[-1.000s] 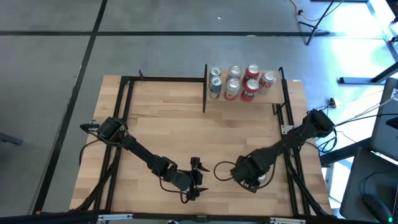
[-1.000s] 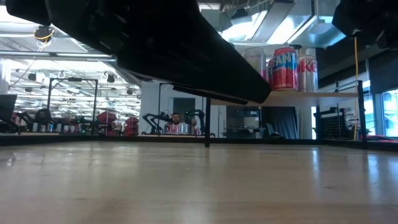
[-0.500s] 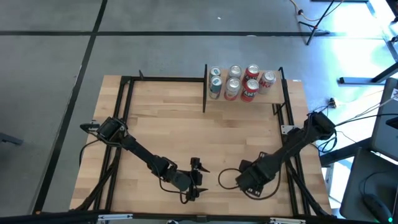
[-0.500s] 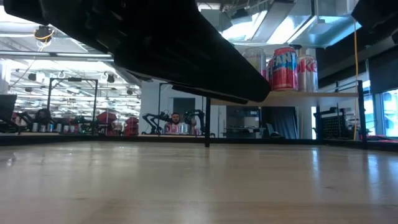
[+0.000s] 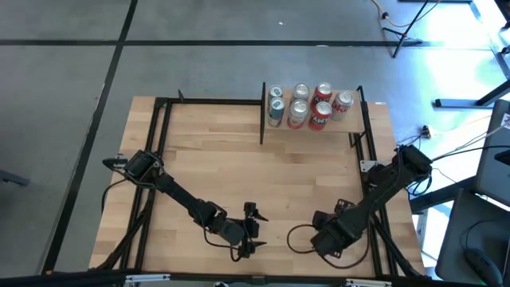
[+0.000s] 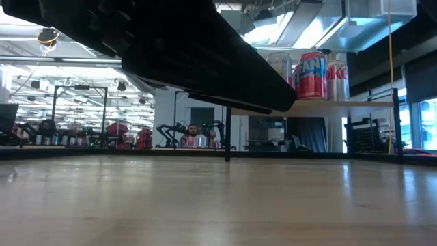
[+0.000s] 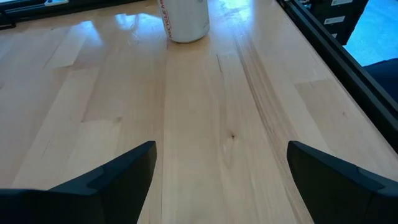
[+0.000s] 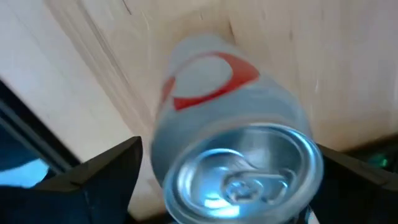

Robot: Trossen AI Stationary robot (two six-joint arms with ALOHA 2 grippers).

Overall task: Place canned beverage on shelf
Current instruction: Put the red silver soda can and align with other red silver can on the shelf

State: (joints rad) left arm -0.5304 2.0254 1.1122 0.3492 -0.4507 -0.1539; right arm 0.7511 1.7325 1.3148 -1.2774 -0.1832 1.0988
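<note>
A silver can with a red mark stands upright on the table near its front right, and its base also shows in the left wrist view. My right gripper is open just above it, one finger on each side of the can's top. From above, that gripper hides the can. My left gripper waits open and empty near the front middle. The shelf stands at the far right on black posts and carries several cans. It also shows in the low view.
Black frame rails run along the table's left, right and far sides. A black upright post marks the shelf's left side. The left arm fills the top of the low view. Bare tabletop lies between the arms and the shelf.
My right gripper has moved toward the table's near edge and a little to the right, coming over the can, which now lies hidden beneath it in the high view. The right arm has left the low view's upper right corner.
</note>
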